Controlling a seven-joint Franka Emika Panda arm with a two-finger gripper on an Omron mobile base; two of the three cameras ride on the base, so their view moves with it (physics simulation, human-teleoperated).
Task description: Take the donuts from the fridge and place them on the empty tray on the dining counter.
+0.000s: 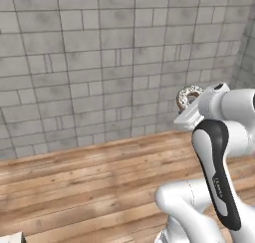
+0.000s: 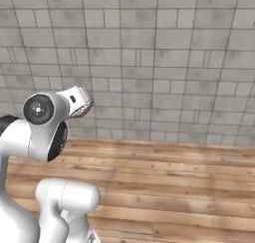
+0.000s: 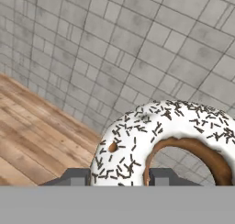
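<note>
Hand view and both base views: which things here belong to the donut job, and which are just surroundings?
Belongs to the job:
- sprinkled donut, white icing with dark sprinkles
- gripper, shut on that donut, raised off the floor

Just surroundings:
- grey brick wall
- wooden plank floor

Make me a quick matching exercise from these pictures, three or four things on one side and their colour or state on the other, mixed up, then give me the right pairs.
Column one:
1. donut
2. wall
3. floor
4. gripper

Column two:
A. grey stone blocks
B. shut on the ring, carried in the air
C. brown wooden planks
D. white icing with dark sprinkles

Right pairs: 1-D, 2-A, 3-C, 4-B. In the hand view the donut sits between the two dark fingertips; both base views show it held up in front of the wall, well above the floor.
</note>
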